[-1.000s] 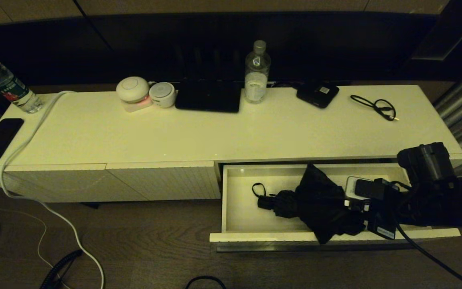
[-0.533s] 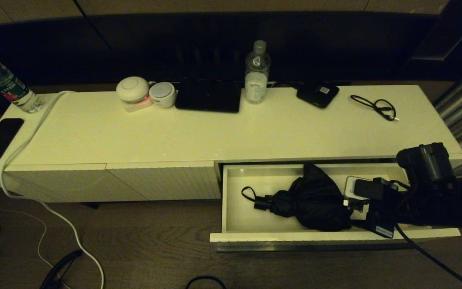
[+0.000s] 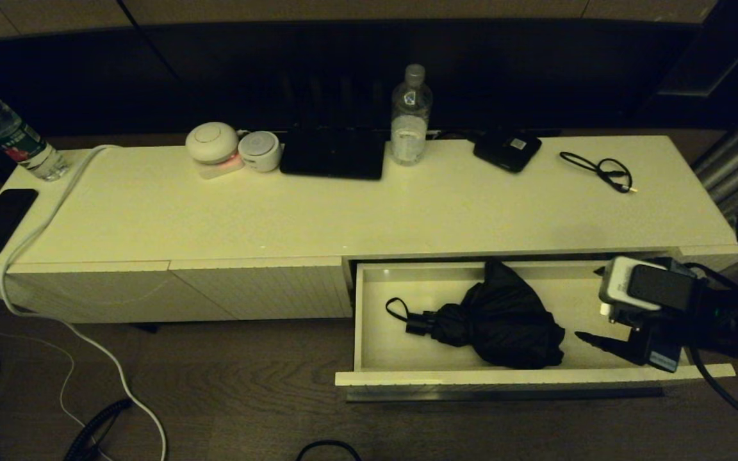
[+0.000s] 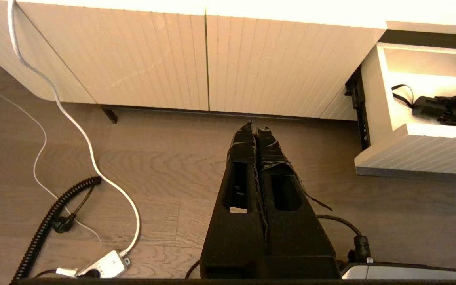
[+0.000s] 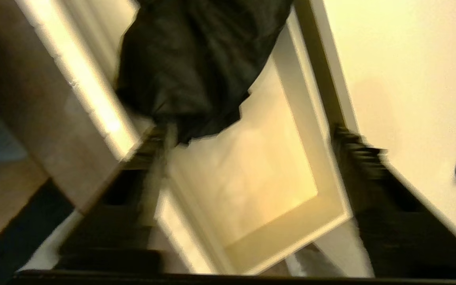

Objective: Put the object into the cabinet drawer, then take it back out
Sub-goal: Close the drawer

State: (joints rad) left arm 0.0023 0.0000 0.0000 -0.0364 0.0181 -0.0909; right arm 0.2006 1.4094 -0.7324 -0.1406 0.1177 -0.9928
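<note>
Gaping right hand (image 3: 590,320), seemingly empty

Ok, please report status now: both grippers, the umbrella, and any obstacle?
Right gripper open, at drawer's right end, clear of umbrella. Left gripper shut, parked low above the floor. Umbrella lying inside open drawer. Nothing in the way.

No readable text anywhere.
Clear plastic bottle's green-and-red label (image 3: 23,146) and small flat black box's pale label (image 3: 518,144) are both too small to read.
</note>
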